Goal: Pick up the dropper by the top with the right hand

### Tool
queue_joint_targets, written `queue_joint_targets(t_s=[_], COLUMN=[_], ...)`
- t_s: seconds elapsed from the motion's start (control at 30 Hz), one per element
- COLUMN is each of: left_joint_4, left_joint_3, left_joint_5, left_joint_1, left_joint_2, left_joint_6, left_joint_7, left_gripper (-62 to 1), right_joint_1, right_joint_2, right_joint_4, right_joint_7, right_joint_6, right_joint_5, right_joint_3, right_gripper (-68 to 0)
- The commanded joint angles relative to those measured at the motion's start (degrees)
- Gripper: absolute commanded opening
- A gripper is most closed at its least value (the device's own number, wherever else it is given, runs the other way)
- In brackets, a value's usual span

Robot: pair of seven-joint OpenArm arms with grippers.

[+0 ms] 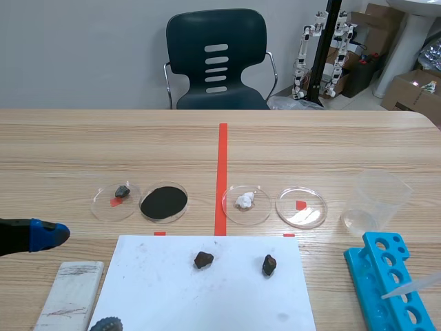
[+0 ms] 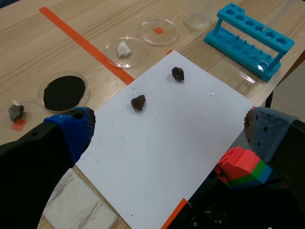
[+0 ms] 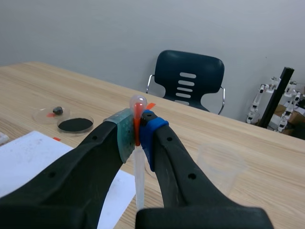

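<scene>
The dropper (image 3: 139, 177) is being held upright, clear of the table (image 1: 344, 138), by the right tool (image 3: 137, 134); the tool's two pads are being pressed against the dropper's neck just under the rounded bulb, and the clear stem is hanging down between the black fingers. In the scene view only the dropper's thin end is being shown, crossing in front of the blue tube rack (image 1: 386, 276) at the table's near right corner. The left tool (image 2: 169, 128) is being shown spread wide, with nothing between its fingers, at the table's left side beside a white sheet (image 1: 207, 303). A dark stone (image 1: 203, 260) and a second dark stone (image 1: 269, 265) are lying apart on that sheet. Beyond it, four clear dishes are being displayed in a row: a dish with a small grey stone (image 1: 116, 201); a dish of black powder (image 1: 164, 202); a dish with a white lump (image 1: 246, 205); a bare dish (image 1: 301, 207) over a red mark. A clear plastic cup (image 1: 372, 200) is standing to the right of the dishes, behind the rack; a white block (image 1: 69, 293) is lying just beside the sheet's left edge; a dark chair (image 1: 217, 58) is standing beyond the table.
</scene>
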Motion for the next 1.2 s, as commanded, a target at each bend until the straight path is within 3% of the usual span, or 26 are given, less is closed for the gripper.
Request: queue_joint_targets(t_s=[0.0, 0.6, 0.77, 1.17], left_joint_4=[0.4, 0.4, 0.4, 0.4], left_joint_3=[-0.2, -0.2, -0.2, -0.2], left_joint_5=[-0.6, -0.6, -0.6, -0.6], left_joint_1=[0.1, 0.1, 0.1, 0.1], left_joint_2=[0.1, 0.1, 0.1, 0.1], left_joint_6=[0.1, 0.1, 0.1, 0.1], left_joint_7=[-0.8, -0.8, -0.8, -0.8], left_gripper=[1.4, 1.4, 1.4, 1.4], right_joint_1=[-0.1, 1.0, 1.2, 1.2], right_joint_2=[0.2, 0.3, 0.3, 0.3], right_joint_4=[2.0, 6.0, 6.0, 6.0], right_joint_7=[-0.6, -6.4, -8.6, -8.7], right_joint_6=[0.3, 0.6, 0.6, 0.6], right_joint_5=[0.0, -8.2, -8.9, -8.9], right_joint_3=[0.2, -10.9, -11.5, -11.5], right_gripper=[-66.5, -66.5, -66.5, -66.5])
